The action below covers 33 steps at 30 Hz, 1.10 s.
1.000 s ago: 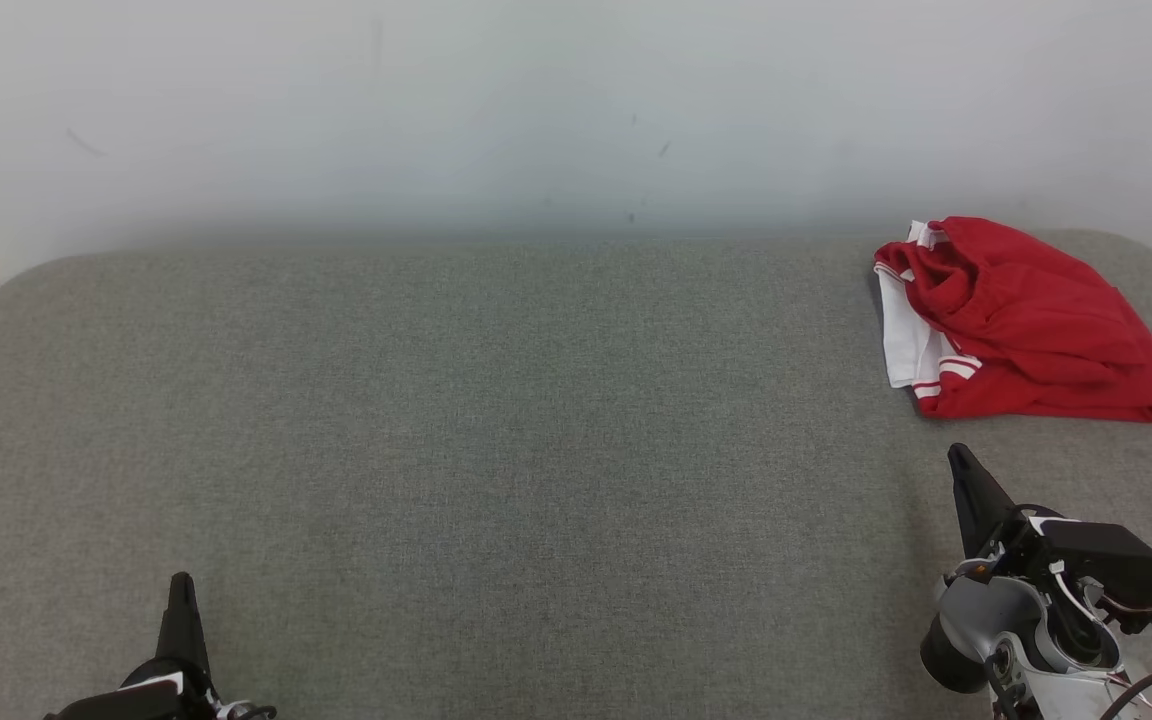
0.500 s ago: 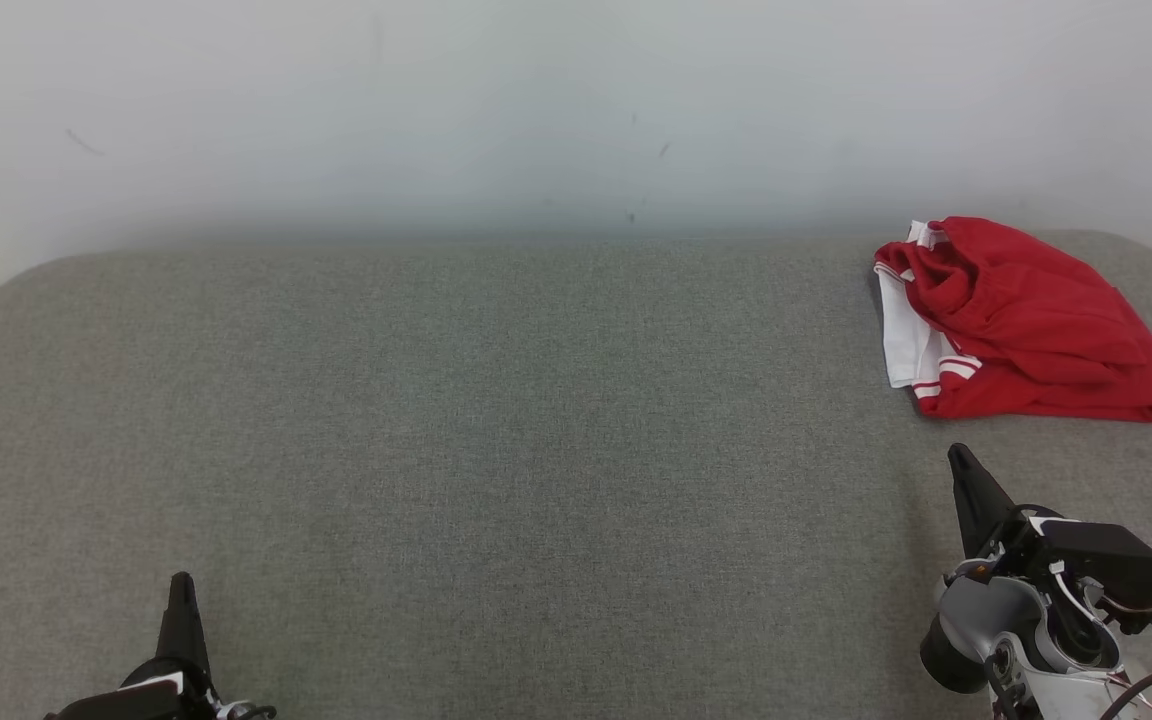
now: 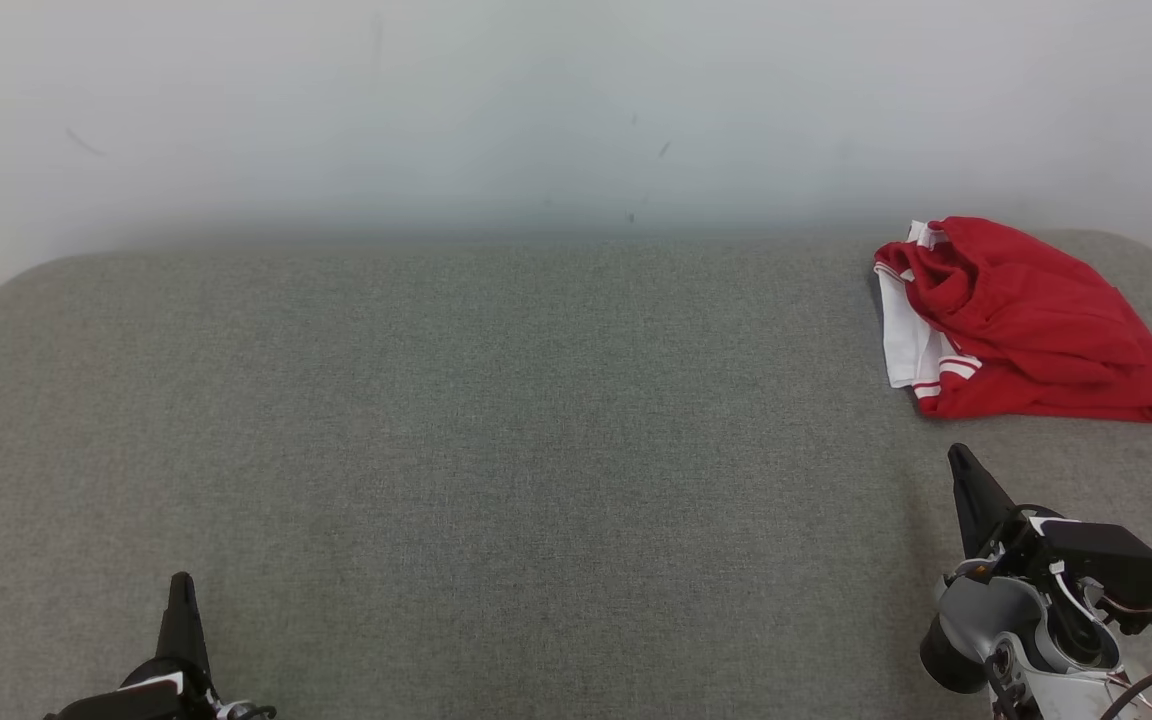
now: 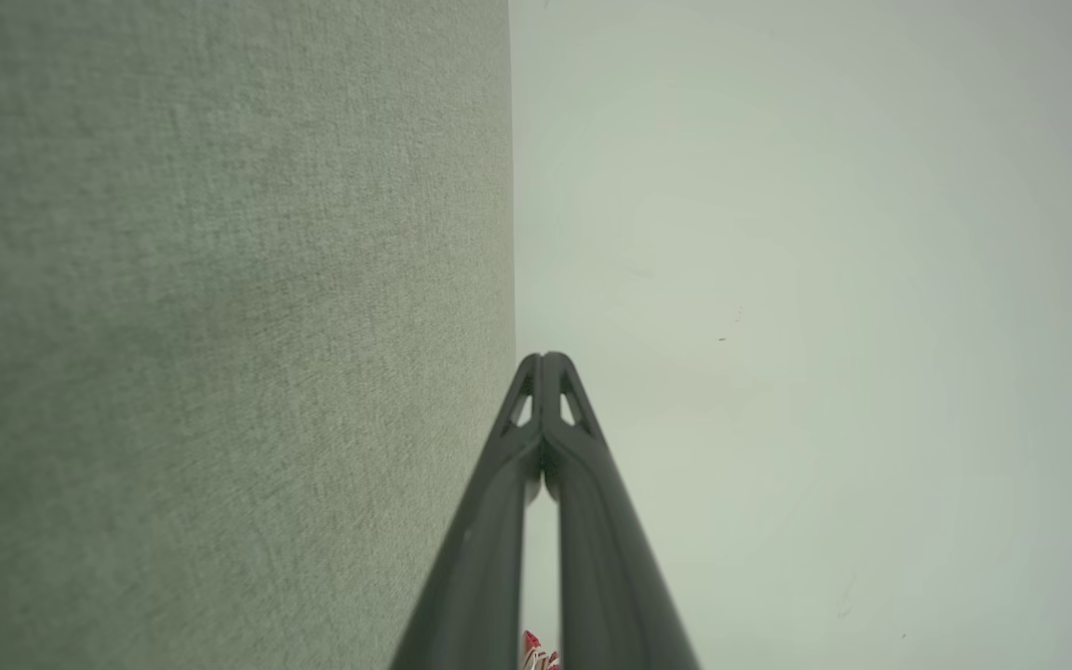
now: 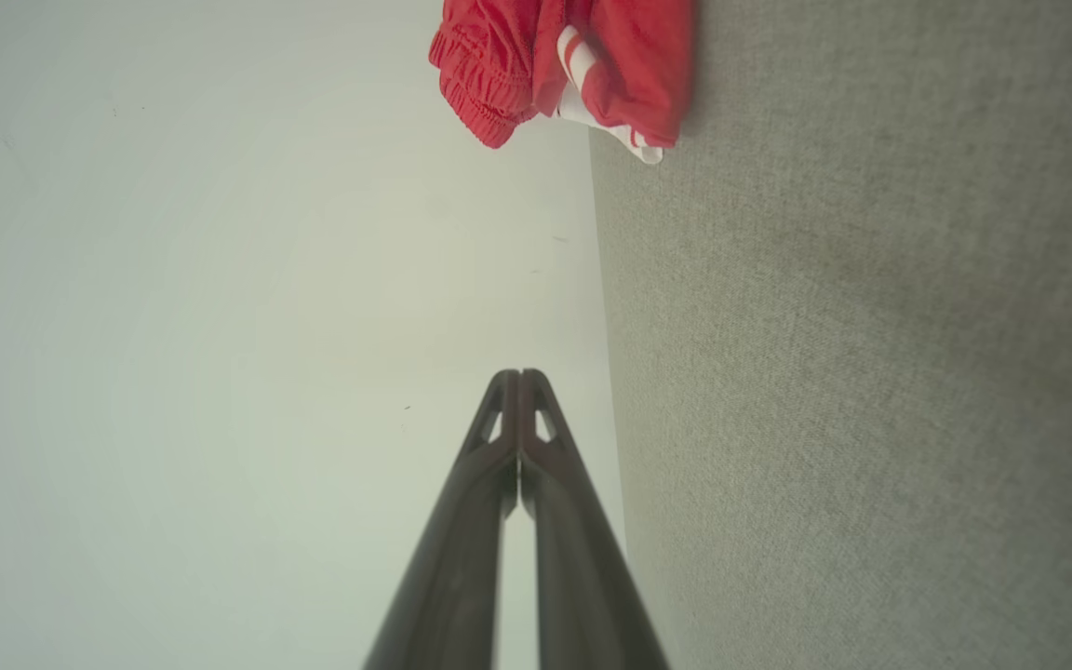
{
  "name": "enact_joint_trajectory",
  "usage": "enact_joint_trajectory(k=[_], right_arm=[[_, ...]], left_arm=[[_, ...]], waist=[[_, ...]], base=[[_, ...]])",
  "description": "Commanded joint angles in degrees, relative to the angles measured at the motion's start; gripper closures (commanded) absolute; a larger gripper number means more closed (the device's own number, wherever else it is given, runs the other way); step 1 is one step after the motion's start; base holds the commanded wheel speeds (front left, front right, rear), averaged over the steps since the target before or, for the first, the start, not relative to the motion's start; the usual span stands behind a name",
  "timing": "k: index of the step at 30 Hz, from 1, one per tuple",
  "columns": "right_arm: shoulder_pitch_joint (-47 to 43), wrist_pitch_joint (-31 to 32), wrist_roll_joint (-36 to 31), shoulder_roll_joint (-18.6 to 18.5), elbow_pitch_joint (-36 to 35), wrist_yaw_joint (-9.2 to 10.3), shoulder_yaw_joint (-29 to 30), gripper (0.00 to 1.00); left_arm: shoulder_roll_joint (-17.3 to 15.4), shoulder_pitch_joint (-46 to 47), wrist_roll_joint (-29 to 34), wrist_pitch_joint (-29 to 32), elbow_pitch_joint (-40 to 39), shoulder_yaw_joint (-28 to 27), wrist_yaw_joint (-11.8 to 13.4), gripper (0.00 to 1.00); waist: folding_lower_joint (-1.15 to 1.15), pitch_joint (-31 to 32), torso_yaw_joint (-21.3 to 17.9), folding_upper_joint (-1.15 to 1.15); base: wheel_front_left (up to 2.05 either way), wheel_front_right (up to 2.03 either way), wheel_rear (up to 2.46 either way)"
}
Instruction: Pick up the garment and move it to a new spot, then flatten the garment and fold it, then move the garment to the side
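Fabric of a grey weave covers the bench [image 3: 536,430], which has rounded far corners and stands against a pale wall [image 3: 536,110]. The garment [image 3: 1026,325] is red, with a white panel and red-and-white striped trim. It lies bunched in a loose heap at the far right corner of the bench, close to the wall. Its white part faces the middle of the bench, and the red cloth spreads toward the right edge. Both grippers are apart from it.

The right gripper [image 3: 964,470] sits at the lower right of the head view, over the bench, with its dark fingers pointing up and a little left. Its tip is near the garment's front edge, with a strip of bare grey fabric between them. In the right wrist view the jaws are pressed together with their tips meeting and nothing between them. The garment's gathered elastic band and striped hem show at the top of that view, ahead of the fingers.

The left gripper [image 3: 181,590] shows at the lower left of the head view, well apart from the garment and across the width of the bench from it. In the left wrist view its jaws are likewise pressed together and hold nothing. A small scrap of red and white shows at that view's bottom edge, between the two fingers.
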<state>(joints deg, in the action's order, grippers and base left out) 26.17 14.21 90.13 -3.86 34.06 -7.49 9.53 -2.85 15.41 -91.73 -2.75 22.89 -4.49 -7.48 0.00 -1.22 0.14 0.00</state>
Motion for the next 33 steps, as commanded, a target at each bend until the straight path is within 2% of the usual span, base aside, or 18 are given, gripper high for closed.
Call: enact_joint_trajectory(k=[1, 33], right_arm=[[0.06, 0.37, 0.0, 0.22, 0.04, 0.0, 0.04, 1.0], [0.07, 0.36, -0.12, 0.29, 0.03, 0.0, 0.15, 1.0]], left_arm=[[0.03, 0.31, -0.4, 0.05, 0.13, -0.12, -0.22, 1.0], [0.04, 0.29, -0.53, -0.03, 0.12, -0.01, -0.22, 1.0]], waist=[[0.0, 0.0, 0.0, 0.0], [0.0, 0.0, 0.0, 0.0]], base=[[0.0, 0.0, 0.0], [0.0, 0.0, 0.0]])
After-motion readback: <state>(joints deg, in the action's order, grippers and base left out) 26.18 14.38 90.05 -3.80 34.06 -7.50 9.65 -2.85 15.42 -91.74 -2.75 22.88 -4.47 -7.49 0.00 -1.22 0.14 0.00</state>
